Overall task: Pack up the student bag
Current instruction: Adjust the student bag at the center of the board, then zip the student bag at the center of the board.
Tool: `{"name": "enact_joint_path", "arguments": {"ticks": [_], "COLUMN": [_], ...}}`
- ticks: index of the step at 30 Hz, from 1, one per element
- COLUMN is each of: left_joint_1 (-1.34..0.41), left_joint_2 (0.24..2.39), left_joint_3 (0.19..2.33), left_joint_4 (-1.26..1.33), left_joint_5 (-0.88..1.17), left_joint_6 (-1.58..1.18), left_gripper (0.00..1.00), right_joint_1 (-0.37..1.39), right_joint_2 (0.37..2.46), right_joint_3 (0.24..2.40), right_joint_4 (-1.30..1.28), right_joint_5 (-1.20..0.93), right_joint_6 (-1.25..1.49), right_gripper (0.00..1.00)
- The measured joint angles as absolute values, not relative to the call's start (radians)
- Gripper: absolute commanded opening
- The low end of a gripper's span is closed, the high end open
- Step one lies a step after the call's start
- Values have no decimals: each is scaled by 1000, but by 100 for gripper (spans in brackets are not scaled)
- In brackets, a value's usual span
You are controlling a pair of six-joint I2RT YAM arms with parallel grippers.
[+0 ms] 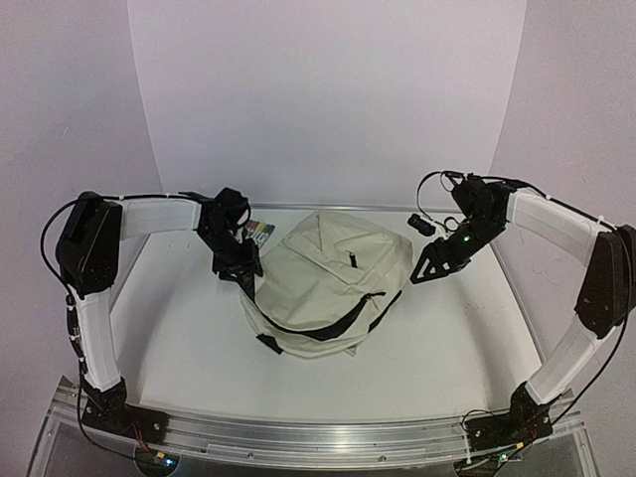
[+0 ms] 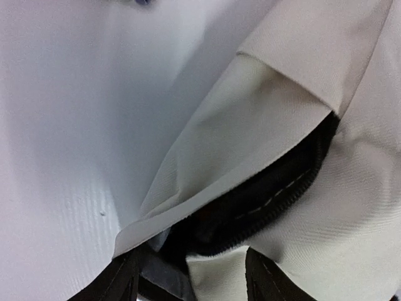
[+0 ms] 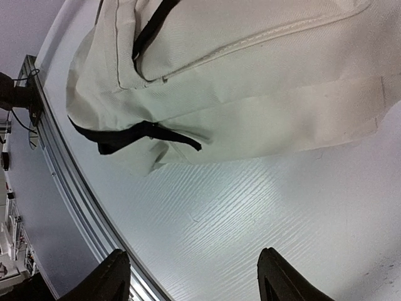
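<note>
The student bag (image 1: 328,283), a large cream backpack with black zippers and straps, lies on the middle of the table. My left gripper (image 1: 241,270) is at its left edge. In the left wrist view the fingers stand open at the bag's open black zipper (image 2: 276,194). My right gripper (image 1: 425,270) hovers just right of the bag. In the right wrist view it (image 3: 194,276) stands open over bare table, with the bag (image 3: 250,75) ahead of it.
A pack of coloured markers (image 1: 260,231) lies behind the bag's left corner. The small black object (image 1: 422,225) at the back right is my right gripper's wrist camera. The white table (image 1: 447,348) ends at a metal rail (image 3: 69,182) along the near edge.
</note>
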State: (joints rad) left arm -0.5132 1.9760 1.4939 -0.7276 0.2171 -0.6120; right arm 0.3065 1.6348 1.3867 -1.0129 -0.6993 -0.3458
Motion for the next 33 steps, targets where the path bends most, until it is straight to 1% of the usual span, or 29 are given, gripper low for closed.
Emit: {"name": "enact_joint_path", "arguments": {"ticks": [3, 5, 10, 14, 16, 18, 22, 24, 25, 27, 33], "left_joint_1": [-491, -514, -710, -868, -914, -951, -1004, -1027, -1035, -1050, -1075], "left_joint_2": [1966, 1935, 1794, 1761, 1800, 1887, 2126, 2269, 2317, 2378, 2396], "left_joint_3": [1555, 1564, 1602, 1746, 1858, 2009, 2323, 2488, 2528, 2553, 2454], "left_joint_4": [-740, -743, -751, -762, -794, -838, -950, -1012, -1025, -1051, -1062], "left_joint_5": [195, 179, 166, 205, 213, 215, 211, 210, 210, 209, 207], "left_joint_6": [-570, -528, -420, -346, -303, -256, -179, -147, -136, -119, -102], "left_gripper": [73, 76, 77, 74, 72, 69, 60, 59, 59, 58, 56], "right_joint_1": [307, 307, 305, 290, 268, 234, 188, 182, 183, 186, 186], "right_joint_2": [1635, 1634, 1635, 1646, 1663, 1693, 1745, 1759, 1764, 1772, 1793], "right_joint_3": [1387, 1387, 1387, 1387, 1387, 1384, 1365, 1352, 1347, 1340, 1311], "right_joint_4": [-987, -971, -928, -889, -869, -850, -829, -825, -824, -819, -767], "right_joint_5": [-729, -739, -756, -779, -798, -825, -849, -855, -859, -865, -876], "right_joint_6": [-326, -309, -234, -166, -130, -90, -46, -32, -28, -13, 52], "right_gripper": [68, 68, 68, 69, 69, 69, 70, 70, 70, 71, 71]}}
